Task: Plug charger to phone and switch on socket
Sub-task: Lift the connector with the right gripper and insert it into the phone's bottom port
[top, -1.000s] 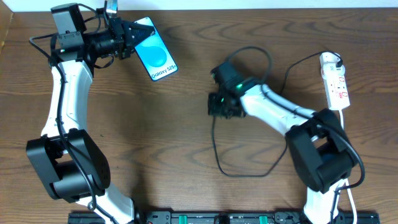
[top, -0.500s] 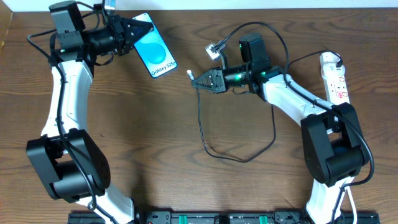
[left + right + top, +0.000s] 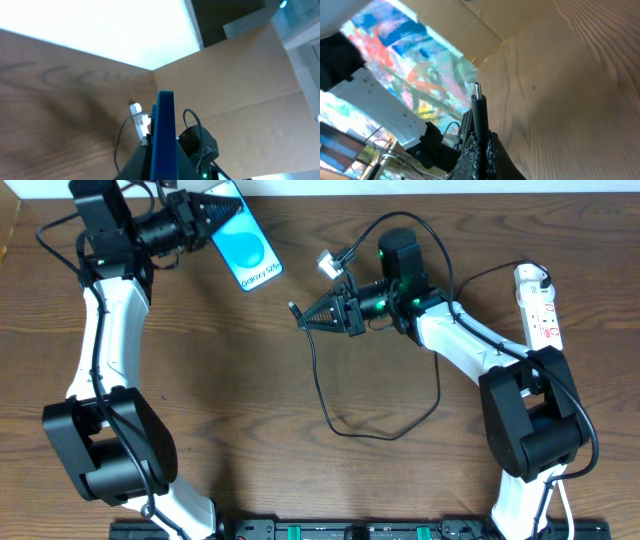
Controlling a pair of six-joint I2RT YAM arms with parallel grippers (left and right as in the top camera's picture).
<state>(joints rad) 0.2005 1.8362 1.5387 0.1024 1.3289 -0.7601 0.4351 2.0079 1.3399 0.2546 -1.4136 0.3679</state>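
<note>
Left arm reaches along the table's far edge, gripper (image 3: pixel 230 208) clamped on the phone (image 3: pixel 250 255). Right arm stretches leftward, gripper (image 3: pixel 306 319) pinching the charger (image 3: pixel 479 117) plug.

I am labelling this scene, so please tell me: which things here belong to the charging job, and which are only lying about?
Job: phone, in left pincer; charger, in right pincer; socket.
Not job: table; cardboard wall.

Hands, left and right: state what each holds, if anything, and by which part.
The right hand holds the charger cable just behind its plug tip; the left hand holds the phone by the end away from its lettering.
</note>
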